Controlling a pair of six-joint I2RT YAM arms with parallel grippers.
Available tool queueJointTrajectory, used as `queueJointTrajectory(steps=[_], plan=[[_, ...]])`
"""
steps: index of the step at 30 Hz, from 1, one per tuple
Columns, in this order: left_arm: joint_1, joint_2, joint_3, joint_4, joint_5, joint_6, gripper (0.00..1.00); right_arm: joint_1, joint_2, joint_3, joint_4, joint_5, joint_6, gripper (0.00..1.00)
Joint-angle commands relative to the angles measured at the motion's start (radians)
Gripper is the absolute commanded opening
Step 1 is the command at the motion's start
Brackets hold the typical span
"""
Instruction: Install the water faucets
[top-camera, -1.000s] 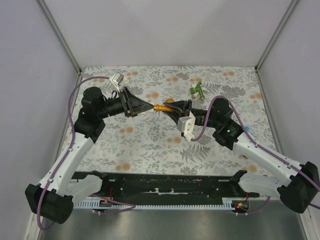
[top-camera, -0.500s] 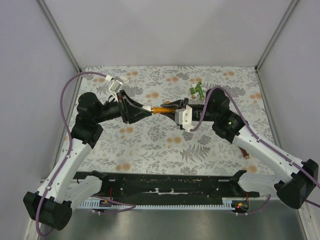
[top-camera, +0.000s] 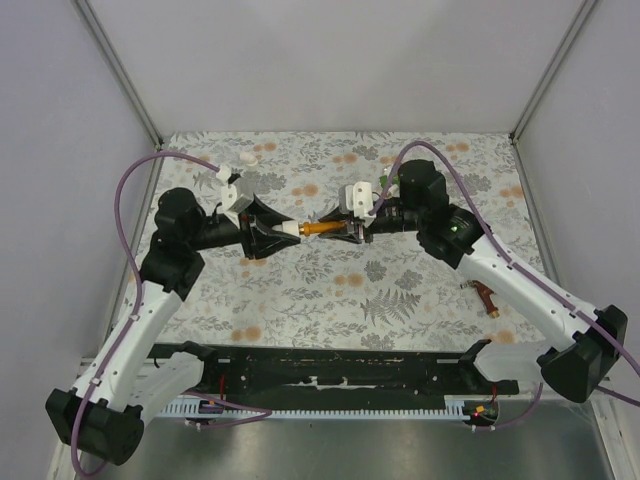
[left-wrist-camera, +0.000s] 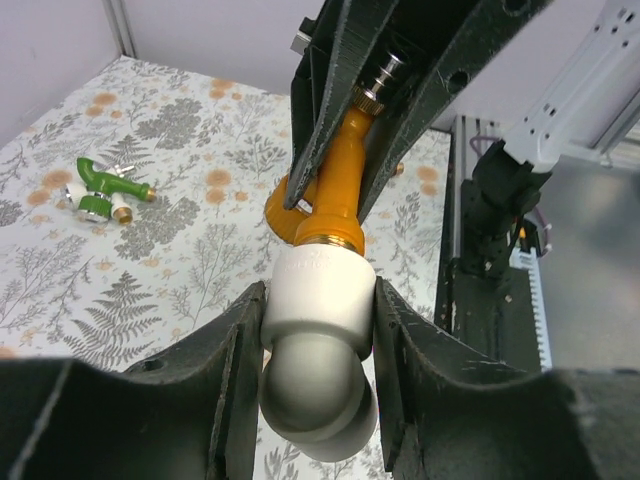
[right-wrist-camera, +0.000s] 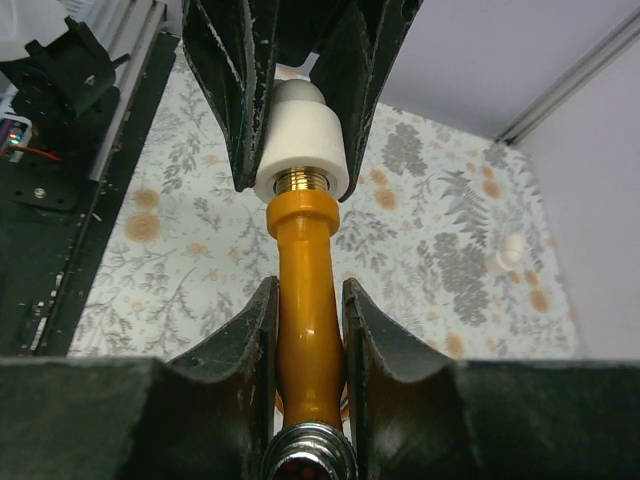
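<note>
The orange faucet (top-camera: 318, 228) hangs in the air above the middle of the table, a little toward 12 o'clock in the top view, lying along the 9-to-3 line. Its brass threaded end points to 9 o'clock and meets the mouth of a white fitting (top-camera: 287, 230). From the right wrist a narrow band of thread shows between the orange body and the white rim.

The right gripper (right-wrist-camera: 307, 295) is clenched on the faucet's orange body, one finger pressed against each side, with the faucet's chrome end near the lens. The left gripper (left-wrist-camera: 318, 310) comes in from 9 o'clock and is clamped on the white fitting, its two fingers tight against the rounded body. The two claws face each other tip to tip, nearly in line.

At about 1 o'clock from the orange piece a green faucet (left-wrist-camera: 100, 185) lies on the table, largely hidden behind the right arm in the top view and plain from the left wrist. At about 4 o'clock a dark red faucet (top-camera: 487, 295) lies on the flower-printed table (top-camera: 300, 290), just beside the right forearm.
</note>
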Motion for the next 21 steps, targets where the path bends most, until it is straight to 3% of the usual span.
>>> queueJointTrajectory(steps=[1, 10, 14, 18, 21], plan=[[-0.018, -0.006, 0.033, -0.100, 0.029, 0.225, 0.02, 0.027, 0.047, 0.075, 0.026, -0.065, 0.281, 0.00], [-0.042, -0.121, -0.019, -0.186, -0.102, 0.334, 0.02, 0.027, 0.104, 0.067, 0.146, -0.078, 0.787, 0.00], [-0.062, -0.154, -0.025, -0.234, -0.168, 0.378, 0.08, 0.027, 0.124, 0.056, 0.172, -0.104, 0.933, 0.00], [-0.079, -0.177, -0.039, -0.234, -0.216, 0.374, 0.22, 0.026, 0.116, 0.033, 0.179, -0.109, 0.989, 0.00], [-0.082, -0.188, -0.051, -0.205, -0.265, 0.340, 0.41, 0.027, 0.098, 0.019, 0.184, -0.092, 0.993, 0.00]])
